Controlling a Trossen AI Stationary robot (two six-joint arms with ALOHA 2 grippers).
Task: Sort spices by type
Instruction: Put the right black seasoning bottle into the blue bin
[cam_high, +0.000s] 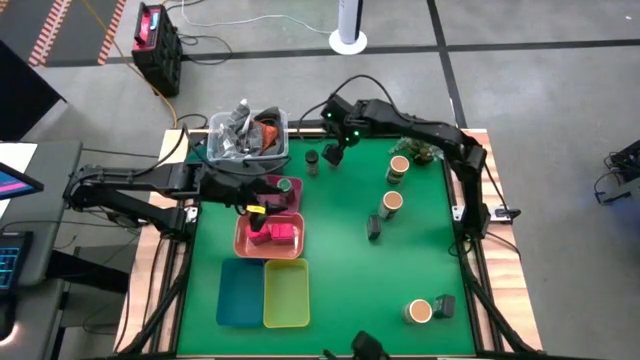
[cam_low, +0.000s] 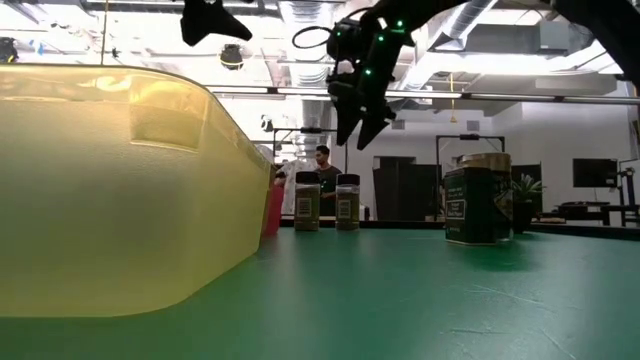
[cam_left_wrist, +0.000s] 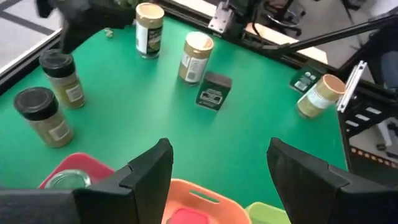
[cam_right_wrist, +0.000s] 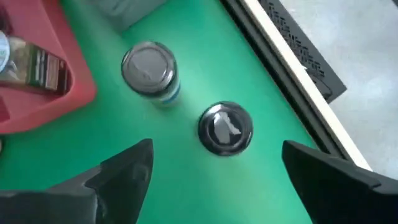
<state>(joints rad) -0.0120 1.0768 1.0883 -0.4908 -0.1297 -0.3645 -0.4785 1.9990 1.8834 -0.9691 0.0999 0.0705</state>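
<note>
I hold the right gripper (cam_high: 333, 153) spread wide above two dark-lidded jars (cam_right_wrist: 225, 128) grouped by type, the left gripper (cam_high: 262, 211) apart over the pink tray (cam_high: 291, 247).

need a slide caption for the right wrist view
Right pincer open above two dark-lidded spice jars standing apart on the green table, beside a red tray.

The right gripper (cam_high: 333, 153) hangs raised at twelve o'clock, fingers spread wide. The left gripper (cam_high: 258, 212) reaches in from nine o'clock, fingers parted.
</note>
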